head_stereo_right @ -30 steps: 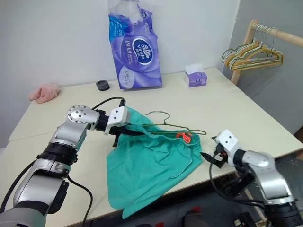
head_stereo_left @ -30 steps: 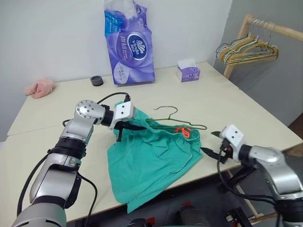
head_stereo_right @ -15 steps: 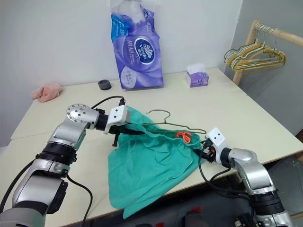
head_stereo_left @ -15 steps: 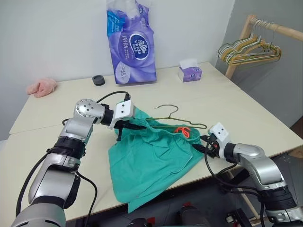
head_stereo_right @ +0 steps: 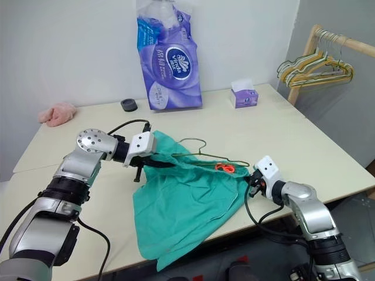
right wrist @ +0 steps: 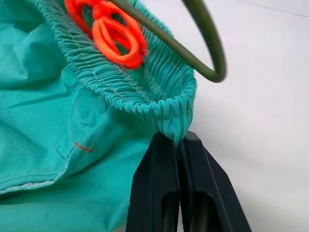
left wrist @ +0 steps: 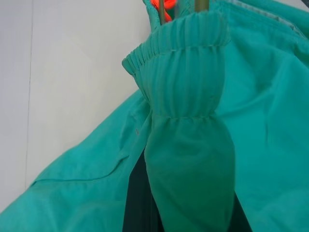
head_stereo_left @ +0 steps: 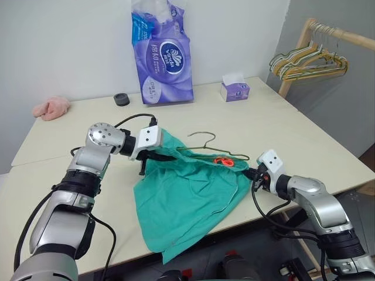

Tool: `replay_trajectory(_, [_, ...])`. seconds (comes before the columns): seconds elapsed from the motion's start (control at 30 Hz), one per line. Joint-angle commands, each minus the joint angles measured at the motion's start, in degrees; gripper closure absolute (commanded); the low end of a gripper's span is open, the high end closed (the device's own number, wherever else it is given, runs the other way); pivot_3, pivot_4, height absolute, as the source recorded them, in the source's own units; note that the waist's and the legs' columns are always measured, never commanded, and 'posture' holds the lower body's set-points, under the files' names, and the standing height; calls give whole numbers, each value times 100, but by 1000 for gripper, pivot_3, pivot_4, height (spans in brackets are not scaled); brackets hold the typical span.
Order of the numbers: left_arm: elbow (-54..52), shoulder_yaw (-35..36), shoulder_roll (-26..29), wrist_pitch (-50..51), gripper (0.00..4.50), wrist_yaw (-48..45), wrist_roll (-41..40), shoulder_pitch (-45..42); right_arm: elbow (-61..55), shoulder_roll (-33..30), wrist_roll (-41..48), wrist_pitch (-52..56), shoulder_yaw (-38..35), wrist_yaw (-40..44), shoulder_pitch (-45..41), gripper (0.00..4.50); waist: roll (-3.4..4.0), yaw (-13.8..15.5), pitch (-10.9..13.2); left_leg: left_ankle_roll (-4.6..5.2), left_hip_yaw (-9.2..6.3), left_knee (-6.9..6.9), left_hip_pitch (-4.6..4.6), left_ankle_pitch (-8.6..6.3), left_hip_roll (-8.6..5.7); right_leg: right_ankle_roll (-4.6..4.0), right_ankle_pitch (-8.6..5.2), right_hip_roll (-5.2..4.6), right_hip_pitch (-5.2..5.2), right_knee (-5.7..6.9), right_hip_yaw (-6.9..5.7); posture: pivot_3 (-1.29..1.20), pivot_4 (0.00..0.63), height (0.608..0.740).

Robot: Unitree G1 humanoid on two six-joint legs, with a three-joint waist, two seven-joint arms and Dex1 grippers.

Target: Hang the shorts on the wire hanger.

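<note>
Shorts [head_stereo_left: 187, 202] draped over surface [head_stereo_left: 281, 134] front edge, wire hanger [head_stereo_left: 218, 153] along waistband. Left claw [head_stereo_left: 153, 157] clamped on one waistband end, right claw [right wrist: 179, 145] pinched shut on the other, beside orange drawstring [right wrist: 113, 34].

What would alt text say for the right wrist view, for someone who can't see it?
Two black fingers of the right hand pinch the gathered waistband corner of teal-green shorts lying on a pale table. An orange drawstring sits inside the waistband, and the rounded end of a thin wire hanger curves just above the pinched corner.
</note>
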Motion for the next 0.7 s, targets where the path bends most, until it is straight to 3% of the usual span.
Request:
replay_trajectory(0.03, [127, 8, 204, -194, 4500, -112, 144, -170, -243, -136, 64, -45, -289, -87, 56, 4465, 0, 2, 0, 0, 0, 0, 0, 0, 0, 0, 0, 0, 0, 0, 0, -218, 15, 740])
replay_trajectory(0.27, [305, 9, 184, -302, 4500, -214, 147, -158, -358, -242, 145, 64, -419, -127, 151, 4465, 0, -1, 0, 0, 0, 0, 0, 0, 0, 0, 0, 0, 0, 0, 0, -224, 16, 740])
replay_trajectory(0.7, [-444, 385, 19, 1187, 4500, -404, -812, -155, -234, -251, 115, 224, -378, -331, 192, 4465, 1, -11, 0, 1, 0, 0, 0, -1, 1, 0, 0, 0, 0, 0, 1, -225, 17, 740])
